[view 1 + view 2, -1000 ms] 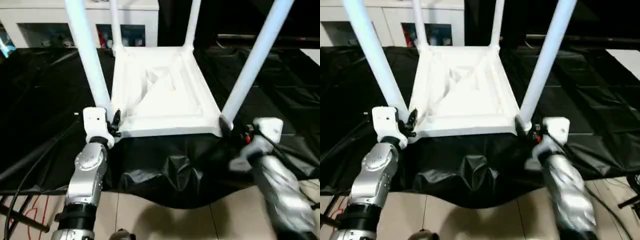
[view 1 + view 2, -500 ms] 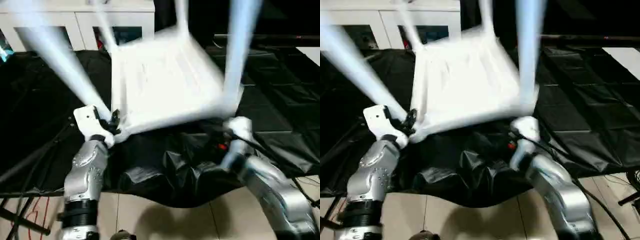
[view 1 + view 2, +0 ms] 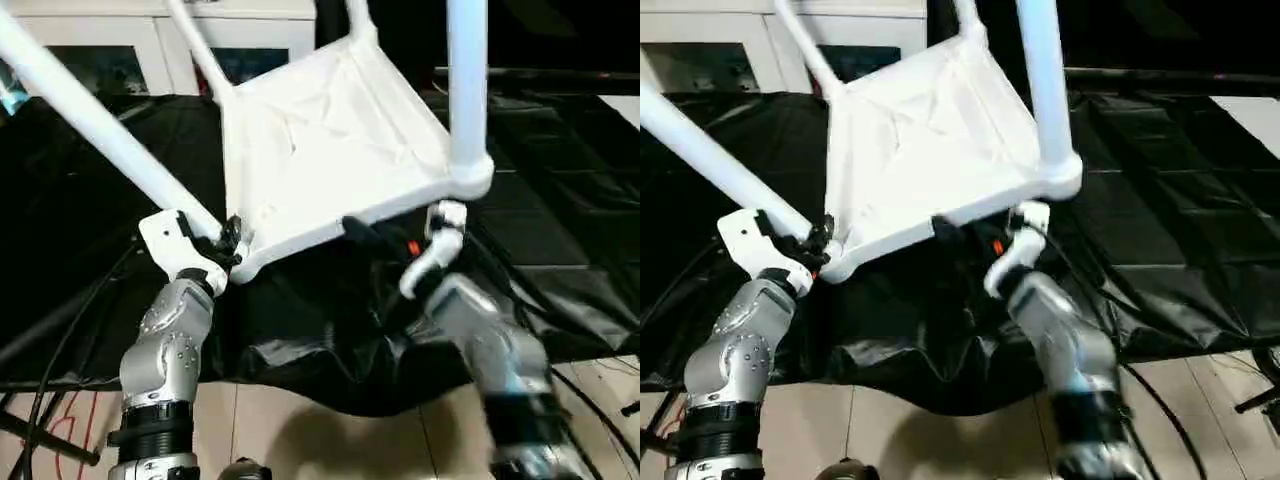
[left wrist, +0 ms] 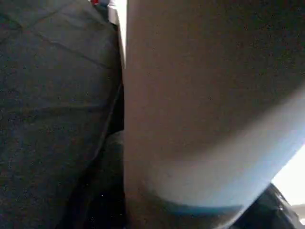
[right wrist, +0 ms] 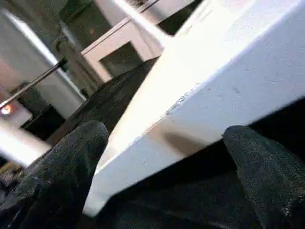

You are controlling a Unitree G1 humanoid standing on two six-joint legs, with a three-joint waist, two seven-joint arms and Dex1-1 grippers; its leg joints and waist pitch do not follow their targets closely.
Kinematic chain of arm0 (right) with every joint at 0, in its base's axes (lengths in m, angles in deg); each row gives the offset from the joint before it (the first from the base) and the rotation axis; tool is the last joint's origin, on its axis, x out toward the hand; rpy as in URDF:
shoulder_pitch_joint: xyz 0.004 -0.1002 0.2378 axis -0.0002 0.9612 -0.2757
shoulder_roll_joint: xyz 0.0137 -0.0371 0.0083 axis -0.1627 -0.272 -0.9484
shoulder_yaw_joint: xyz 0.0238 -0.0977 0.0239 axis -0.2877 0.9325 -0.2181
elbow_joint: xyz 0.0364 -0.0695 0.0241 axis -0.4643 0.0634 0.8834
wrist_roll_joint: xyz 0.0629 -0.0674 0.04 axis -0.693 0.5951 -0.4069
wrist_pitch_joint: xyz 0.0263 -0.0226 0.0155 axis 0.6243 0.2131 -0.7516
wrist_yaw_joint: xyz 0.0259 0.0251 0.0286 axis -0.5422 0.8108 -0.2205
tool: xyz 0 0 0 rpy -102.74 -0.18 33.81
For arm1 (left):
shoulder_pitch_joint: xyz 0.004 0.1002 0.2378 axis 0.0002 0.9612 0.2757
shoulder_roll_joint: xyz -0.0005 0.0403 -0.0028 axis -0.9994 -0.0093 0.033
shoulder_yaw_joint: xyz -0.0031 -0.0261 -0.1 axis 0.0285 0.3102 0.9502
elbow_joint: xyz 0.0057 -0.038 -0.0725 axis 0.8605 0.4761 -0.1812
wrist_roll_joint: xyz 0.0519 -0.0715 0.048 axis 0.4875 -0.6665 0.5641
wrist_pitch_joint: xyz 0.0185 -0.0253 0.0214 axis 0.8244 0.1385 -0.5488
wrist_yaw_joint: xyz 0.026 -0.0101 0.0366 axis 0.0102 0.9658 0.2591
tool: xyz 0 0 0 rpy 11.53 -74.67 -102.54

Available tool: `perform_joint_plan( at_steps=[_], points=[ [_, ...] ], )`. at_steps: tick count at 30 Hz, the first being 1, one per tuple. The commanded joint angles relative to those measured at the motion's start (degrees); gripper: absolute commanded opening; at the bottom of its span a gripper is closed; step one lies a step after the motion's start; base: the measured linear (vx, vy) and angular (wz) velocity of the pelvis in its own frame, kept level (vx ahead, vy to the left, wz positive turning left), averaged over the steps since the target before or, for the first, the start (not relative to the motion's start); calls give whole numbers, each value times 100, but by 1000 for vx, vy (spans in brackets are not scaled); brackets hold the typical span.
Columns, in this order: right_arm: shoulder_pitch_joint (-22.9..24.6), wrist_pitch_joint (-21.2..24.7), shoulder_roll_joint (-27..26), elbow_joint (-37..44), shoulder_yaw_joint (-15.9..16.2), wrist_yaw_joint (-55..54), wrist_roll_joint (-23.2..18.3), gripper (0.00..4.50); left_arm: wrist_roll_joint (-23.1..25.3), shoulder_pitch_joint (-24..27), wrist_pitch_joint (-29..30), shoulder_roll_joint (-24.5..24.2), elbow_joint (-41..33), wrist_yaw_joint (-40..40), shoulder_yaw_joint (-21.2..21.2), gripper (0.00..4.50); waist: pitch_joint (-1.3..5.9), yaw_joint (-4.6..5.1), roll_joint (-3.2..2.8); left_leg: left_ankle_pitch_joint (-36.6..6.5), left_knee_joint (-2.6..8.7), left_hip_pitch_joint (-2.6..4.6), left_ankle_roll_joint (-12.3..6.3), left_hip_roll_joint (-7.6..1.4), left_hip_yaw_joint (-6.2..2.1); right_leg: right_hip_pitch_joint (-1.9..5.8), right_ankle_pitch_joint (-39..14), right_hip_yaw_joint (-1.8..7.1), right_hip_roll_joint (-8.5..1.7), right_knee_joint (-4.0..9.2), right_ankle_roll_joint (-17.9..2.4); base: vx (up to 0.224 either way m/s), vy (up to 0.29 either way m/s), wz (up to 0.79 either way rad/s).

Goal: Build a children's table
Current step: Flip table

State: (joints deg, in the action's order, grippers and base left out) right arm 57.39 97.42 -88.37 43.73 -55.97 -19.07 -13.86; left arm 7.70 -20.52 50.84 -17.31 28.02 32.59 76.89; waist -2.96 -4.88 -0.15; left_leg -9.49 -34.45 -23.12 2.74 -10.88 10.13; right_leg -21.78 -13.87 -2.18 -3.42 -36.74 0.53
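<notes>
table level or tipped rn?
Tipped. The upside-down children's table has its right near corner raised off the black sheet, its left near corner low by the left tool.

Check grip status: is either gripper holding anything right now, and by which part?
The left gripper holds the children's table at its near-left corner, by the leg's base. The right gripper is open under the raised near edge; holds nothing.

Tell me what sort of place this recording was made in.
Probably an indoor lab or demo room: black sheeting covers the work area, loose cables run over a tiled floor, and a white cabinet stands behind.
</notes>
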Motion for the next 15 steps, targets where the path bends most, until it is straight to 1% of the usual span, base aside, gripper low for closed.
perform_joint_plan(
  at_steps=[1, 2, 3, 4, 5, 6, 7, 11, 12, 14, 15],
  points=[
    [-208, -144, -91, -390, -326, -284, -47, 450, -484, 23, 284, 195, 4, -71, 40, 210, 367, 7, 35, -749, 416, 130, 29, -216, -91, 215, 179, 223, -433, 431, -996, 0, 0, 0],
    [-358, -214, -196, -603, -496, -368, -161, 450, -480, 19, 318, 196, -2, -90, 32, 210, 367, 7, 35, -749, 416, 130, 29, -216, -91, 215, 179, 223, -433, 431, -996, 0, 0, 0],
    [-470, -264, -273, -760, -628, -423, -250, 450, -474, 15, 345, 197, -5, -105, 26, 210, 376, -5, 26, -755, 399, 166, 50, -221, -75, 189, 211, 227, -428, 433, -1016, 0, 0, 0],
    [-523, -284, -298, -845, -687, -456, -284, 450, -474, 15, 356, 196, -8, -114, 18, 210, 380, -10, 27, -747, 392, 170, 41, -216, -66, 190, 245, 232, -426, 427, -1028, 0, 0, 0],
    [-760, -356, -362, -1259, -888, -637, -343, 450, -475, 17, 393, 195, -18, -144, -9, 210, 388, -30, -2, -708, 389, 175, 38, -219, -65, 180, 320, 231, -426, 417, -1037, 0, 0, 0],
    [-865, -330, -352, -1469, -919, -743, -310, 450, -472, 19, 403, 196, -19, -145, -18, 210, 391, -34, 0, -692, 392, 179, 53, -219, -68, 179, 366, 215, -411, 405, -1074, 0, 0, 0],
    [-922, -361, -351, -1574, -908, -727, -280, 450, -474, 17, 407, 198, -17, -144, -18, 210, 383, -42, -1, -694, 394, 170, 63, -222, -66, 185, 391, 215, -411, 404, -1057, 0, 0, 0],
    [-948, -386, -366, -1623, -837, -602, -241, 450, -476, 35, 431, 207, -37, -137, -15, 210, 392, -63, -1, -681, 401, 164, 57, -227, -74, 207, 547, 212, -422, 396, -991, 0, 0, 0],
    [-980, -386, -402, -1683, -863, -496, -246, 450, -490, 59, 459, 212, -65, -156, -31, 210, 393, -68, -12, -712, 401, 162, 65, -224, -74, 211, 530, 213, -422, 395, -986, 0, 0, 0],
    [-1088, -435, -442, -1849, -943, -359, -279, 450, -495, 74, 512, 208, -83, -212, -63, 210, 393, -64, -2, -733, 404, 159, 68, -227, -72, 213, 515, 213, -426, 397, -990, 0, 0, 0],
    [-1195, -509, -458, -2031, -1013, -323, -292, 450, -494, 86, 550, 205, -98, -268, -100, 210, 392, -61, -13, -816, 407, 168, 85, -233, -74, 204, 412, 211, -432, 400, -1027, 0, 0, 0]
  ],
)
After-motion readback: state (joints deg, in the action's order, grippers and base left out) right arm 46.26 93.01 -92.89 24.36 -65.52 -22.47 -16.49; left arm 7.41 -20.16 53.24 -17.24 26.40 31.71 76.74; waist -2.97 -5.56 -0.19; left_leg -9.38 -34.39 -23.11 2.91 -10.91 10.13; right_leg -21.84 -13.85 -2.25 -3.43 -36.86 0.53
